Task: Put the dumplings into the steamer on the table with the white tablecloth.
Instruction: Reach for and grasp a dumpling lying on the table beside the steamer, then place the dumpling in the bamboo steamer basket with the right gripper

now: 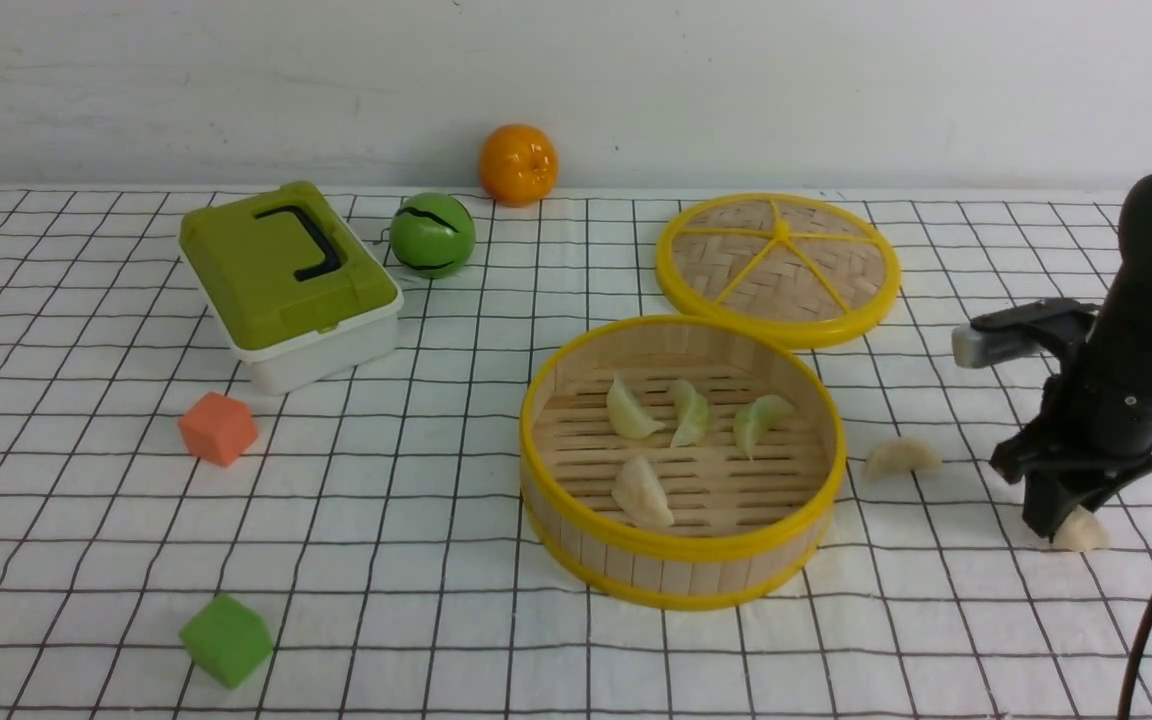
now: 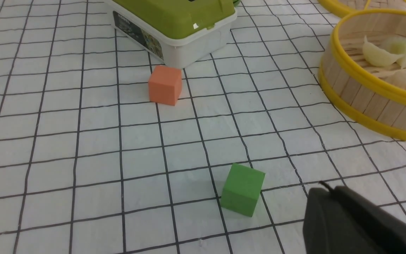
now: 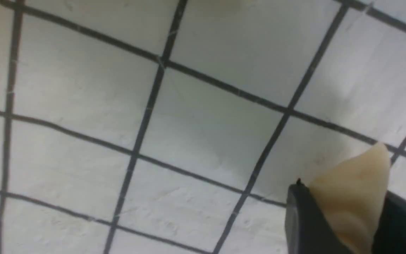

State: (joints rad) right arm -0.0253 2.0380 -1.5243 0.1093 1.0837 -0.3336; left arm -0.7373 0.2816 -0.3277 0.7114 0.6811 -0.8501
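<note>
Pinching cream dumpling (image 1: 1081,532) between narrowed jaws, right gripper (image 1: 1061,524) low on tablecloth (image 1: 386,520); steamer (image 1: 676,575) lies leftward, second loose dumpling (image 1: 901,458) between.

- The right arm (image 1: 1141,330) stands at the far right. Its dark wrist tilts downward, so the right claw (image 1: 1064,522) points at the counter (image 1: 436,620) with its tips down at the surface.
- The claw's two dark fingers (image 3: 298,218) press on either side of a cream-white dumpling (image 3: 356,183), which fills the gap between them.
- The left claw (image 2: 356,222) is raised at the near left, well apart from the right arm, with its jaws closed together.
- In the front view only a dark corner of the left claw shows.
</note>
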